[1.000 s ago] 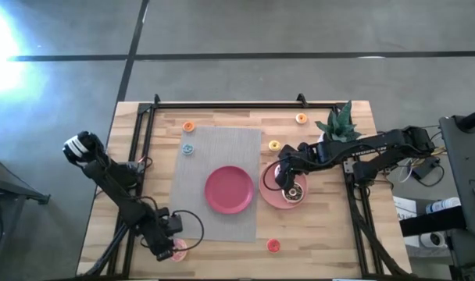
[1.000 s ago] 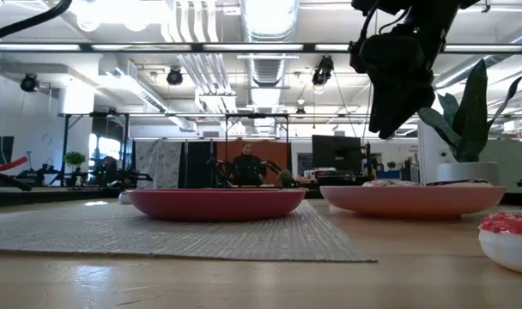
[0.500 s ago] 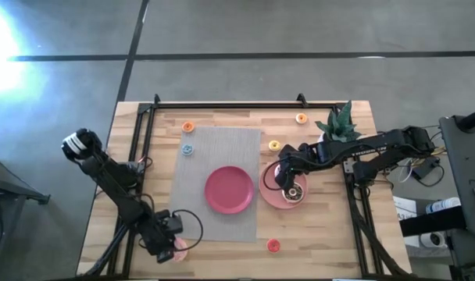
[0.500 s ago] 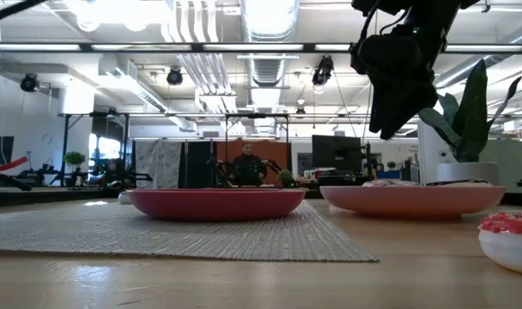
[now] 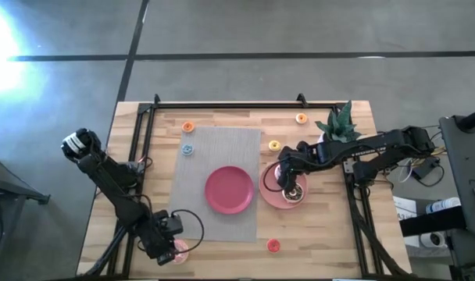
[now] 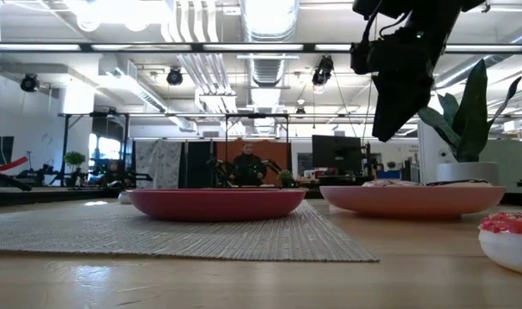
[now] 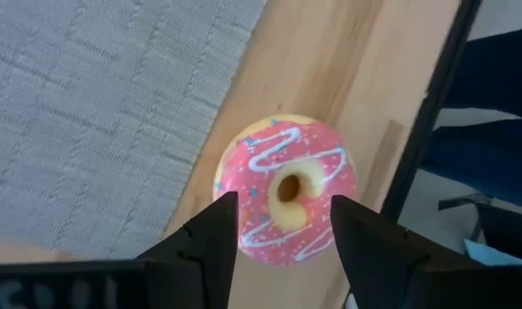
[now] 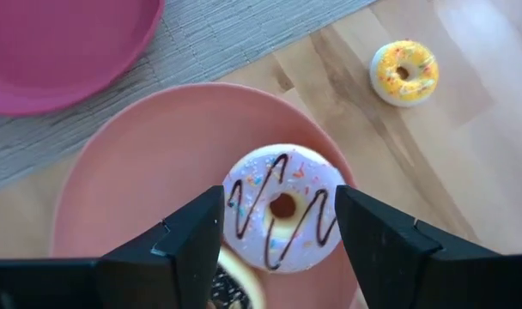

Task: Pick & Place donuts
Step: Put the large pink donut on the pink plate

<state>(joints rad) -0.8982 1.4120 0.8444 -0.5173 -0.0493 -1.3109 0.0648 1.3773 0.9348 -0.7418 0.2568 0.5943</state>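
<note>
My left gripper [image 5: 167, 248] is open near the table's near-left corner. Its fingers hover above a pink-frosted donut [image 7: 287, 190] with white squiggles, which lies flat on the wood beside the grey mat, and they do not touch it. My right gripper [image 5: 287, 180] is open and hovers above the light pink plate [image 8: 132, 180]. On that plate lies a pale pink donut [image 8: 282, 208] with chocolate stripes, and a brown donut [image 8: 231, 290] is partly hidden beside it. A yellow tiny donut [image 8: 404, 72] rests on the wood nearby.
A darker pink plate [image 5: 229, 189] sits on the grey mat [image 5: 214, 156]. Tiny donuts lie about: orange [image 5: 188, 126], blue [image 5: 187, 148], orange [image 5: 301, 119] and red [image 5: 273, 246]. A potted plant [image 5: 339, 123] stands at the far right. Black rails run along the table's left, right and far edges.
My left gripper has eased a little toward the table's near edge, staying over the pink donut. The right gripper has stayed above the light pink plate. No donut has moved.
</note>
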